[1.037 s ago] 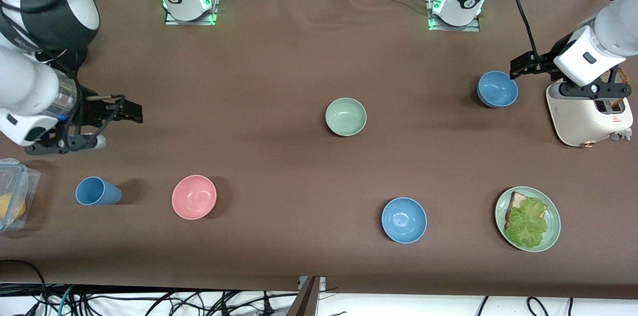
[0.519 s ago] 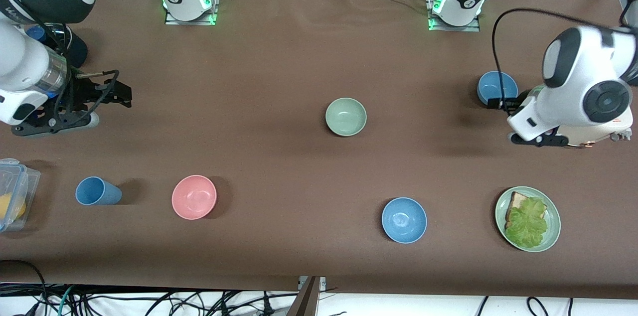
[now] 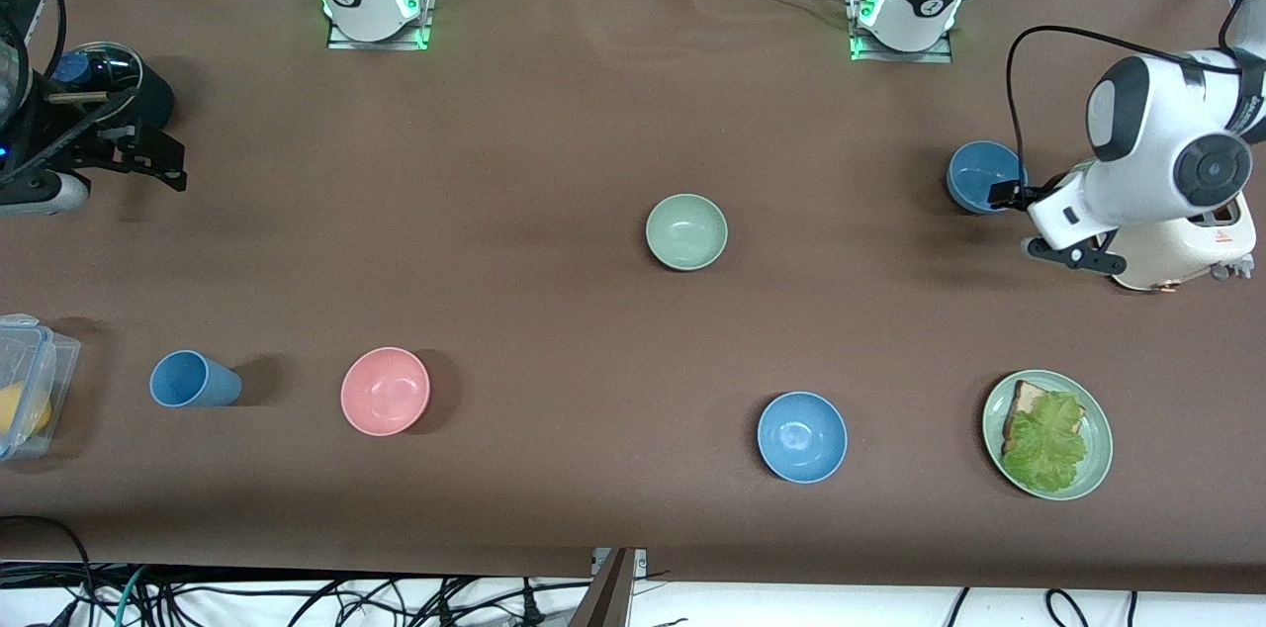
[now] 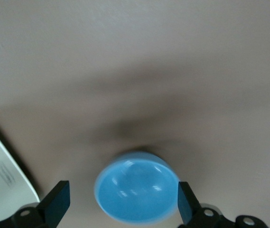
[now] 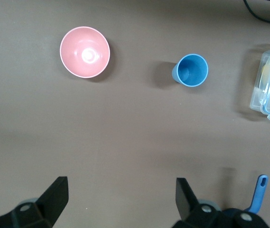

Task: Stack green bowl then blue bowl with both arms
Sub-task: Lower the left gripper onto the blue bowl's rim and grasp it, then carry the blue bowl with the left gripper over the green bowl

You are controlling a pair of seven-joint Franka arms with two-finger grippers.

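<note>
Two arms reach out over the counter's ends. The left gripper point(image 4: 120, 209) hangs low over the blue bowl point(image 3: 979, 174) by the toaster point(image 3: 1187, 251), jaws spread wide either side of it, gripping nothing. The right gripper point(image 5: 120, 199) hovers high over bare counter point(image 3: 554, 113) at its own end, wide open and empty. The green bowl point(image 3: 686, 230) sits mid-counter, untouched.

Right gripper point(image 3: 163, 162) withdrew tableward-edge; left gripper point(image 4: 120, 209) (open) reached blue bowl point(image 4: 136, 186).
</note>
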